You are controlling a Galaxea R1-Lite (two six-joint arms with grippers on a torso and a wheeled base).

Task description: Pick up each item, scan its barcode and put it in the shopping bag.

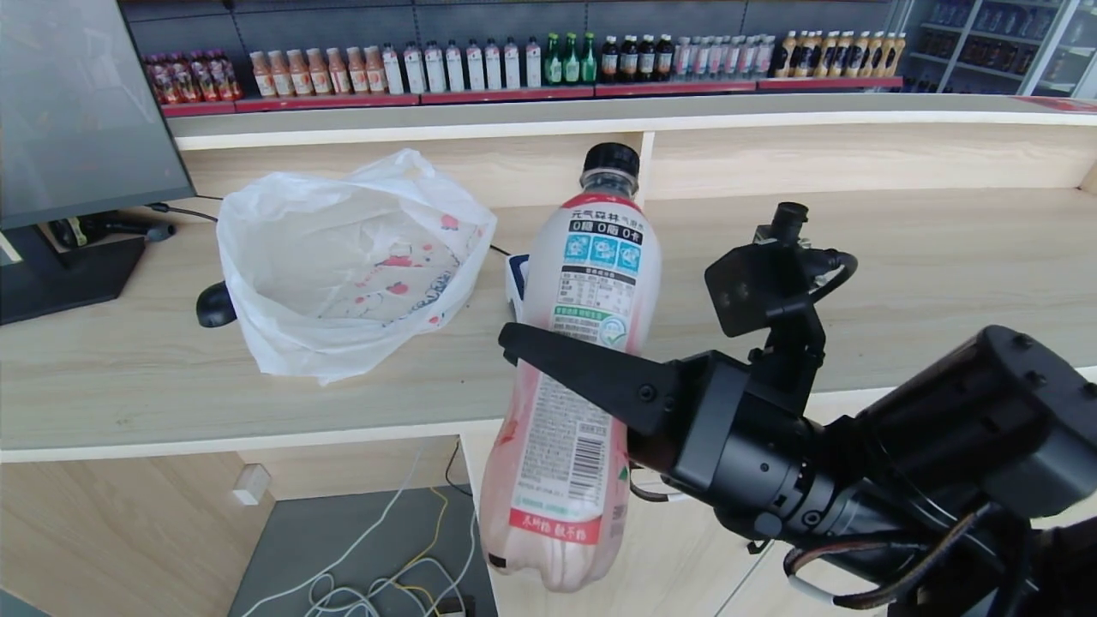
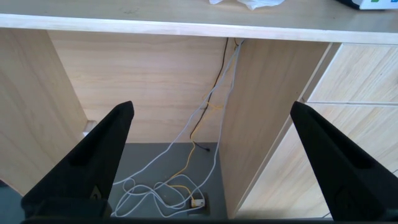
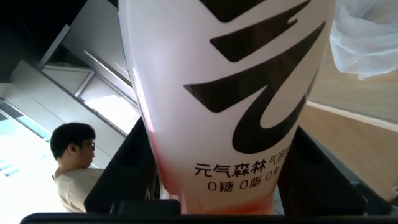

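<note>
Bottle sits upright in our right gripper, clamped at its waist, in the air at the bench edge near the bag. We judge it full, heavy, stiff and slick-labelled, so the waist suits. Our left gripper is apart, empty.

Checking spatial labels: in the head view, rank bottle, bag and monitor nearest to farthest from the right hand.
1. Bottle, held in the right hand.
2. Bag, on the counter, to the left.
3. Monitor, at the counter's far left.
</note>
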